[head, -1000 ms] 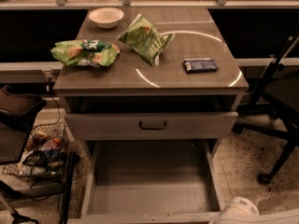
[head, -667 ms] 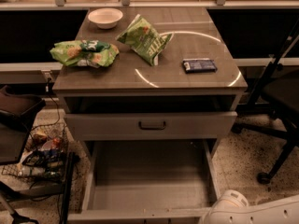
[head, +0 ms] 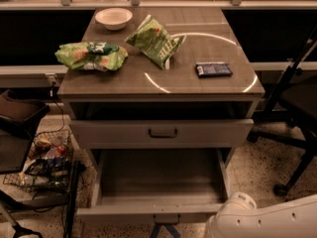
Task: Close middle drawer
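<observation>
Camera view looks down on a grey cabinet (head: 163,86) whose middle drawer (head: 158,178) stands pulled far out toward the viewer, its low front at the bottom edge. A white arm (head: 270,221) enters at lower right, just beside that front's right end; the gripper is out of sight below the frame, so its state cannot be told. Closing likely means pushing the front straight away along the tray's length, into the cabinet.

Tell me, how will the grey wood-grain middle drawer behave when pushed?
The grey wood-grain middle drawer looks empty, so it probably slides lightly. It is extended far, so an off-centre push may skew it; pushing near its dark bar handle seems safer. The gripper is out of view; a white arm shows bottom right.
</observation>
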Available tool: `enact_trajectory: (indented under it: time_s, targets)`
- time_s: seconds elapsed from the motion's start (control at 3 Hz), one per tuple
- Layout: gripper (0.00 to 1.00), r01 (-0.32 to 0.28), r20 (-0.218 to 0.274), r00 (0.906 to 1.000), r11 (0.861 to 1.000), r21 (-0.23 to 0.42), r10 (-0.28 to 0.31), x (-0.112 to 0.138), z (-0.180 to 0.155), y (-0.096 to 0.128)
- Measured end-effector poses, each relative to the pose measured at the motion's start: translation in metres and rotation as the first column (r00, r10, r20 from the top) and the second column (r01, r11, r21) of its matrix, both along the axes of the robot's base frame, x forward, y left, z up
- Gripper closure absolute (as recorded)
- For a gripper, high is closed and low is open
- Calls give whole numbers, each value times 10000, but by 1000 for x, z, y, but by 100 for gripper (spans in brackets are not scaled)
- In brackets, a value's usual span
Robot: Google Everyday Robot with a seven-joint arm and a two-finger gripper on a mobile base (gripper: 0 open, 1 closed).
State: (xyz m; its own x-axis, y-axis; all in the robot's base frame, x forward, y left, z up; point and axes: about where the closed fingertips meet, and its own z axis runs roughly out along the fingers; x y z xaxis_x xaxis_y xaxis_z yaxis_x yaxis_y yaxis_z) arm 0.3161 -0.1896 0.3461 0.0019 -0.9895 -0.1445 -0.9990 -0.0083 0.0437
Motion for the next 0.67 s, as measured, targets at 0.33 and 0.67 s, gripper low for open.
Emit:
enact_trajectory:
  time_s: [0.33,0.67]
  targets:
    - [100,-624,588,9963,9979,-171,633,42,13,16]
    - [100,-1275,1111,9852,9912,-358,1307,77,29,38]
